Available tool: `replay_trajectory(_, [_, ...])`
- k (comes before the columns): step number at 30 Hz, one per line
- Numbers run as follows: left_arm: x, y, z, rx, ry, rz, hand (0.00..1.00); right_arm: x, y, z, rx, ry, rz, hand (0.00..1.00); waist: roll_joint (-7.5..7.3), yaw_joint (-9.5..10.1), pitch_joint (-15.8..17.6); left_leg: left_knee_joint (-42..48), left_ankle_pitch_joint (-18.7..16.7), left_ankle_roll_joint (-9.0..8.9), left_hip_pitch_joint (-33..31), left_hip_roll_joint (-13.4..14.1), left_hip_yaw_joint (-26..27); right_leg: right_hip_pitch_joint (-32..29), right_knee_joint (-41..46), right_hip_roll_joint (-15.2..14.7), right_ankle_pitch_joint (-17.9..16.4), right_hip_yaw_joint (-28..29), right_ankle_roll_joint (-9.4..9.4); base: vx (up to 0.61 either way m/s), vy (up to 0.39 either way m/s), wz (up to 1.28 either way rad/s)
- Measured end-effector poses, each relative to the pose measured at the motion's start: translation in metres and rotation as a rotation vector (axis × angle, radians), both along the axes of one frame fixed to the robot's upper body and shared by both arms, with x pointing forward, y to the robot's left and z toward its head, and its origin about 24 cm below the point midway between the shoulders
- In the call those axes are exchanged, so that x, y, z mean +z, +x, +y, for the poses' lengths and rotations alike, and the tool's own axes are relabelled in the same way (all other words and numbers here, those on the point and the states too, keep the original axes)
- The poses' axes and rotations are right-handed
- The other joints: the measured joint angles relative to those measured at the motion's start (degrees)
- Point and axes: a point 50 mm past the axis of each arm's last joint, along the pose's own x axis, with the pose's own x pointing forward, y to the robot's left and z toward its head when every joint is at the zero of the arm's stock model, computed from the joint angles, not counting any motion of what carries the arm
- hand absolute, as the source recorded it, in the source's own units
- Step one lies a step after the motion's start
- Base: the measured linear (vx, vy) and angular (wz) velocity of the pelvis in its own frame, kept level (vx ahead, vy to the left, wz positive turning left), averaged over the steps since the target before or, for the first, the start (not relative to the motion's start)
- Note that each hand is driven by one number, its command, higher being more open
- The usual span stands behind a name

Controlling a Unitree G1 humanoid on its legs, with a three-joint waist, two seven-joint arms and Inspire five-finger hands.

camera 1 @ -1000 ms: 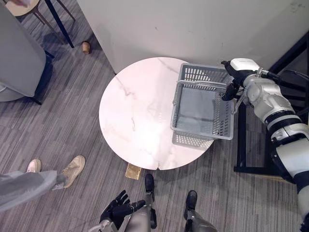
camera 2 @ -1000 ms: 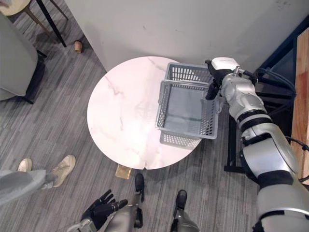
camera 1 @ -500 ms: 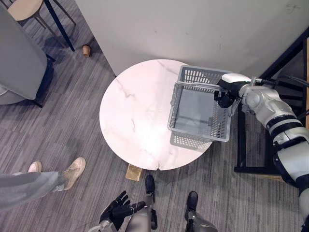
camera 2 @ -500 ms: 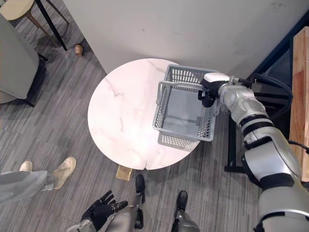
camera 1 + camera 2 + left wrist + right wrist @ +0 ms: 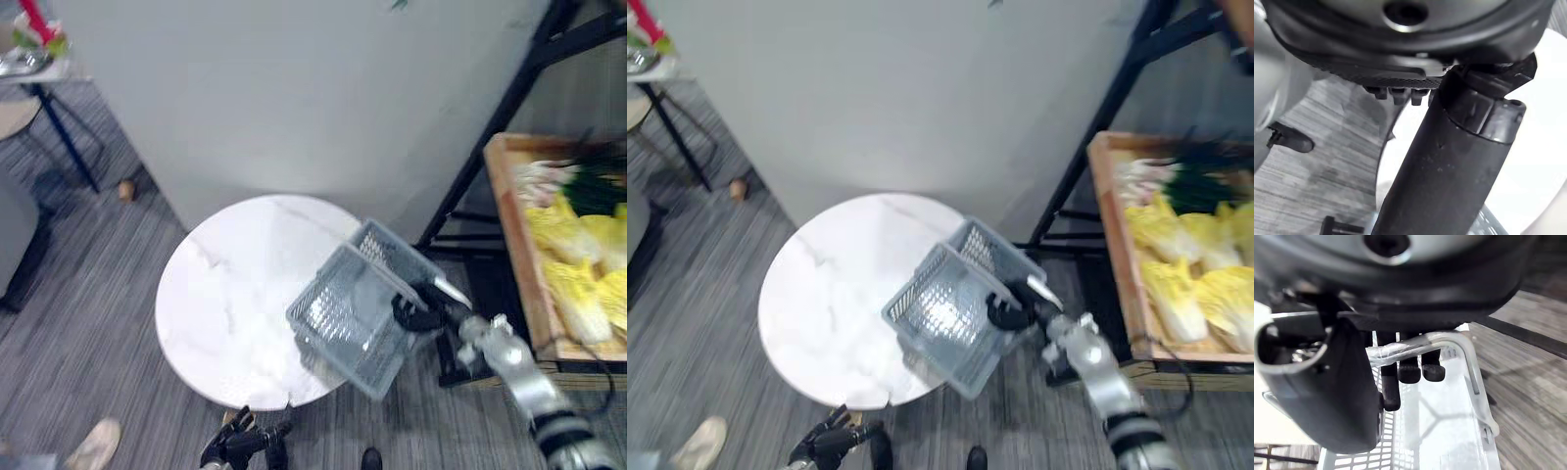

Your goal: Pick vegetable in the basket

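The grey plastic basket (image 5: 355, 311) hangs tilted over the right edge of the round white marble table (image 5: 220, 294), with nothing inside it. My right hand (image 5: 419, 315) is shut on the basket's handle (image 5: 1462, 340), and its fingers (image 5: 1410, 373) curl round that bar in the right wrist view. Vegetables lie in a wooden tray (image 5: 507, 245) at the right: yellow cabbages (image 5: 578, 284) and green leeks (image 5: 588, 186). My left hand (image 5: 238, 443) hangs low by the table's near edge with its fingers straight.
A black metal rack (image 5: 490, 127) carries the wooden tray beside the table. A grey wall stands behind the table. A person's shoe (image 5: 93, 446) shows on the floor at the lower left. A small side table (image 5: 34, 64) stands at the far left.
The camera has swung up and right, bringing the vegetable tray into sight. My right hand has closed on the handle, and the basket now hangs tilted off the table's right edge.
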Motion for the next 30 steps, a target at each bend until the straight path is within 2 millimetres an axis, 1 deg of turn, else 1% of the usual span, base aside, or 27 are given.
replay_trajectory(1, [-0.003,-0.005,-0.002,0.012,0.0,0.02,1.0,-0.017,-0.017,0.001,-0.012,0.021,0.06,0.0,-0.26,-0.85,-1.09,-0.01,-0.42,-0.22,0.94,0.28,1.0,0.33,0.14,0.25,-0.16,0.77,-0.04,-0.03,0.006,-0.4])
replay_trajectory(2, [-0.004,-0.007,-0.002,0.015,-0.001,0.03,1.0,-0.023,-0.025,0.002,-0.019,0.028,0.086,0.0,-0.31,-1.23,-1.61,-0.01,-0.61,-0.35,1.19,0.43,1.29,0.35,0.18,0.42,-0.26,1.22,0.07,-0.04,-0.002,-0.35])
replay_trajectory(3, [-0.006,-0.01,-0.004,0.018,-0.003,0.042,1.0,-0.035,-0.039,0.001,-0.041,0.044,0.131,0.0,-0.35,-1.91,-2.35,-0.02,-0.73,-0.3,1.41,0.64,1.95,0.32,0.19,0.69,-0.33,1.72,0.18,-0.06,-0.007,-0.27])
replay_trajectory(4, [-0.008,-0.013,-0.005,0.021,-0.007,0.053,1.0,-0.044,-0.052,-0.001,-0.07,0.067,0.168,0.0,-0.23,-2.07,-2.71,-0.02,-0.93,-0.46,1.66,0.86,2.48,0.27,0.18,0.93,-0.3,2.21,0.18,-0.06,-0.004,-0.23])
replay_trajectory(5, [-0.009,-0.015,-0.006,0.022,-0.009,0.063,1.0,-0.047,-0.056,-0.002,-0.078,0.075,0.181,0.0,-0.17,-2.22,-2.92,-0.02,-0.99,-0.47,1.78,0.95,2.65,0.27,0.16,1.01,-0.29,2.43,0.15,-0.08,-0.002,-0.18])
replay_trajectory(7, [-0.013,-0.029,-0.006,0.029,-0.012,0.104,1.0,-0.052,-0.065,-0.004,-0.099,0.083,0.206,0.0,0.36,-3.21,-3.76,-0.02,-1.2,-0.56,2.04,1.39,3.24,0.25,-0.04,1.26,-0.27,3.04,0.11,-0.06,-0.001,-0.14])
replay_trajectory(8, [-0.014,-0.033,-0.006,0.03,-0.013,0.117,1.0,-0.054,-0.07,-0.006,-0.106,0.072,0.216,0.0,0.74,-3.23,-4.12,-0.02,-1.24,-0.52,2.11,1.44,3.56,0.25,-0.22,1.33,-0.22,3.29,0.12,-0.04,0.006,-0.18])
replay_trajectory(9, [-0.018,-0.047,-0.005,0.026,0.003,0.176,1.0,-0.076,-0.087,-0.012,-0.168,0.106,0.317,0.0,1.56,-3.46,-6.19,-0.02,-1.32,-0.36,2.51,1.47,4.06,0.8,-0.77,1.39,0.35,3.68,0.15,0.0,0.01,-0.14])
replay_trajectory(12, [-0.019,-0.048,-0.006,0.022,0.002,0.182,1.0,-0.082,-0.091,-0.015,-0.179,0.089,0.346,0.0,1.51,-3.48,-6.25,-0.02,-1.56,-0.58,3.46,1.47,4.12,1.86,-1.15,1.44,0.4,3.71,-0.17,0.0,0.003,-0.03])
replay_trajectory(14, [-0.02,-0.049,-0.006,0.024,0.002,0.189,1.0,-0.1,-0.105,-0.021,-0.237,0.121,0.396,0.0,1.23,-3.59,-6.49,-0.02,-1.7,-0.64,3.63,1.4,4.14,2.14,-1.45,1.61,0.34,3.71,-0.25,0.0,0.0,0.0])
replay_trajectory(15, [-0.02,-0.051,-0.005,0.029,0.003,0.201,1.0,-0.117,-0.117,-0.023,-0.335,0.167,0.465,0.0,0.96,-3.53,-6.79,-0.02,-1.87,-0.84,4.17,1.47,4.11,2.67,-1.48,1.7,0.14,3.64,-0.5,0.0,0.0,0.0])
replay_trajectory(16, [-0.021,-0.053,-0.005,0.037,0.004,0.213,1.0,-0.13,-0.129,-0.03,-0.471,0.231,0.53,0.0,0.93,-3.47,-7.16,-0.03,-2.03,-0.91,4.59,1.47,4.12,3.22,-1.73,1.7,0.1,3.63,-0.55,0.0,0.0,0.0])
replay_trajectory(17, [-0.022,-0.053,-0.005,0.04,0.003,0.218,1.0,-0.134,-0.134,-0.035,-0.528,0.259,0.552,0.0,1.0,-3.44,-7.1,-0.03,-2.13,-0.92,4.96,1.43,4.11,3.65,-1.8,1.67,0.07,3.59,-0.57,0.0,0.0,0.0])
replay_trajectory(18, [-0.022,-0.053,-0.005,0.044,0.002,0.225,1.0,-0.14,-0.147,-0.037,-0.596,0.294,0.602,0.0,1.09,-3.22,-7.06,-0.03,-2.31,-0.91,5.55,1.41,4.09,4.3,-1.82,1.65,-0.11,3.53,-0.68,0.01,-0.001,0.03])
replay_trajectory(19, [-0.023,-0.055,-0.004,0.063,-0.002,0.234,1.0,-0.149,-0.166,-0.036,-0.664,0.329,0.674,0.0,1.26,-3.04,-7.19,-0.03,-2.48,-1.02,6.05,1.44,4.07,4.63,-1.72,1.67,-0.45,3.45,-0.86,0.0,0.0,0.0])
replay_trajectory(20, [-0.024,-0.057,-0.004,0.095,-0.009,0.241,1.0,-0.155,-0.18,-0.032,-0.756,0.386,0.716,0.0,1.62,-2.97,-7.41,-0.03,-2.56,-1.12,6.04,1.5,4.02,4.67,-1.68,1.73,-0.62,3.34,-0.86,0.0,0.0,0.0])
replay_trajectory(22, [-0.025,-0.061,-0.005,0.124,-0.021,0.253,1.0,-0.16,-0.189,-0.023,-0.867,0.456,0.72,0.0,2.13,-3.4,-7.24,-0.03,-2.64,-1.15,6.0,1.51,4.04,4.57,-1.68,1.74,-0.64,3.38,-0.85,0.01,-0.01,-0.04])
replay_trajectory(24, [-0.026,-0.063,-0.005,0.128,-0.023,0.265,1.0,-0.164,-0.195,-0.017,-0.945,0.486,0.74,0.0,2.44,-3.44,-7.44,-0.03,-2.82,-1.23,6.28,1.5,4.09,4.74,-1.67,1.73,-0.82,3.4,-0.86,0.0,0.0,0.0])
replay_trajectory(25, [-0.026,-0.063,-0.005,0.131,-0.023,0.264,1.0,-0.164,-0.195,-0.016,-0.967,0.492,0.747,0.0,2.41,-3.43,-7.43,-0.03,-2.86,-1.23,6.4,1.5,4.12,4.86,-1.68,1.73,-0.85,3.37,-0.85,0.0,0.0,0.0])
replay_trajectory(28, [-0.026,-0.063,-0.004,0.143,-0.025,0.266,1.0,-0.167,-0.202,-0.016,-1.128,0.543,0.776,0.0,2.01,-2.85,-7.29,-0.03,-3.38,-1.2,7.17,1.48,4.2,5.65,-1.92,1.71,-1.31,3.46,-0.69,0.0,0.0,0.0])
replay_trajectory(29, [-0.026,-0.064,-0.003,0.166,-0.032,0.269,1.0,-0.168,-0.205,-0.016,-1.206,0.585,0.767,0.0,1.95,-2.85,-7.3,-0.03,-3.49,-1.24,7.18,1.44,4.22,5.65,-1.92,1.68,-1.42,3.49,-0.62,0.0,0.0,0.0])
replay_trajectory(30, [-0.026,-0.067,-0.001,0.177,-0.033,0.281,1.0,-0.169,-0.215,-0.02,-1.353,0.648,0.757,0.0,1.89,-2.86,-7.3,-0.03,-3.7,-1.2,7.27,1.39,4.5,5.68,-1.9,1.65,-1.37,3.71,-0.7,0.02,0.0,-0.06])
